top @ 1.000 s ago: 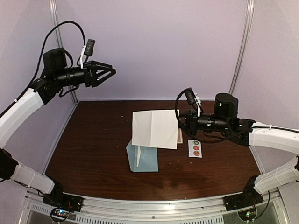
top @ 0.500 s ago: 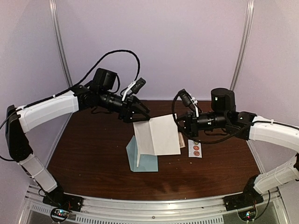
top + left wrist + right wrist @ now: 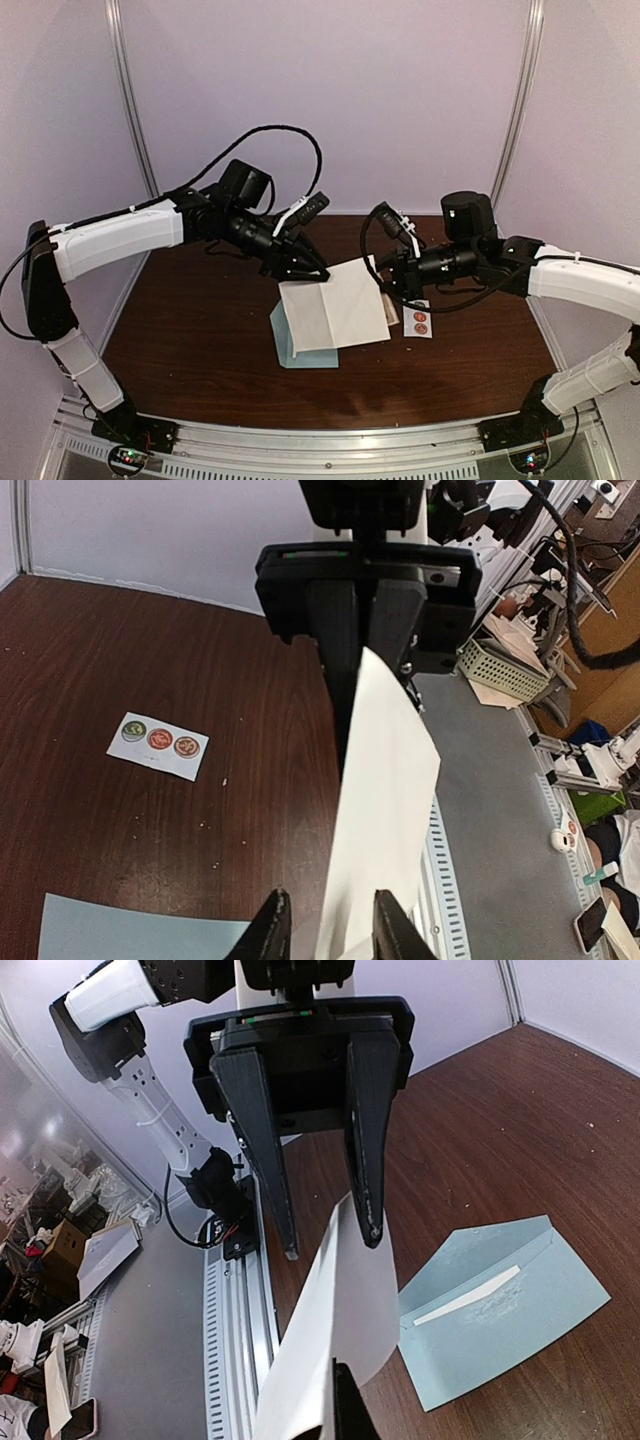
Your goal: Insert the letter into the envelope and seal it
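Letter (image 3: 335, 308) has tilted since half a sec ago, held in the air over the envelope (image 3: 282, 335), right gripper (image 3: 385, 289) clamped on its right edge. Left gripper (image 3: 319, 272) has come up to its far-left corner, fingers apart, edge between them. Sticker strip (image 3: 418, 319) on table (image 3: 200, 330) nearby.

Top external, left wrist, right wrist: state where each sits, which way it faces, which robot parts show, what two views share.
Top external: above and behind the bases, looking down at the table; both arms show, left pincer and right pincer at the letter.
Left wrist: on the left arm, facing the right pincer; own fingertips at bottom.
Right wrist: on the right arm, facing the left pincer; one own finger at bottom.
Shared: both wrist views show the envelope.
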Motion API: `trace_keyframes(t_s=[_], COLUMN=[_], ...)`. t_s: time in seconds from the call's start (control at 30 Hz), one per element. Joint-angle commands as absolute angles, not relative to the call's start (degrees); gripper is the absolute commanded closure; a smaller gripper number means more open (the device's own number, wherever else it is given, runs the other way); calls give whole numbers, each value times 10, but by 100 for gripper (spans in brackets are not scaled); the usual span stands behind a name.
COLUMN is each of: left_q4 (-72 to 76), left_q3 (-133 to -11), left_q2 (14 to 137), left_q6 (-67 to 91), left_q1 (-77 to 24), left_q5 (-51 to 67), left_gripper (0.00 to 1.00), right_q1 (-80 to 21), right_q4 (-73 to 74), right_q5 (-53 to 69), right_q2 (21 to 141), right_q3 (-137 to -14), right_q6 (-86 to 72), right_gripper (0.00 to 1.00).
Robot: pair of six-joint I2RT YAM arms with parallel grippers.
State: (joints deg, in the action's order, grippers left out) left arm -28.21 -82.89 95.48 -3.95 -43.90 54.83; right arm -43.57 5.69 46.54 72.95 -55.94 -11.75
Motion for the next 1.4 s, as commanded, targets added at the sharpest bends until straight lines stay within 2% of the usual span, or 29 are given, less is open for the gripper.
trace_keyframes(t_s=[0.0, 0.23, 0.5, 0.6, 0.63, 0.73, 0.83, 0.97, 1.07, 1.37], left_q4=[-291, -313, -315, -313, -302, -213, -110, -48, -17, -4], left_q3=[-833, -831, -824, -820, -815, -769, -719, -696, -685, -679], left_q2=[960, 960, 960, 955, 949, 907, 862, 846, 844, 851], left_q6=[-56, -69, -72, -66, -54, 6, 76, 138, 163, 177], left_q1=[-440, -440, -441, -441, -440, -440, -440, -440, -440, -440], left_q5=[545, 529, 547, 549, 541, 510, 486, 479, 481, 525], left_gripper=[73, 76, 99, 100, 100, 100, 100, 100, 100, 100], right_q1=[-433, -433, -433, -431, -427, -406, -381, -360, -358, -365], right_q4=[64, 66, 62, 55, 47, 18, -41, -141, -198, -143], right_q5=[473, 465, 462, 440, 426, 418, 409, 410, 433, 448], right_q2=[729, 726, 728, 722, 718, 701, 674, 640, 624, 647], right_q3=[-579, -581, -581, -576, -572, -547, -509, -458, -434, -447], right_q6=[-105, -101, -102, -113, -123, -149, -194, -252, -278, -245], right_gripper=[100, 100, 100, 100, 96, 59, 31, 9, 1, 0])
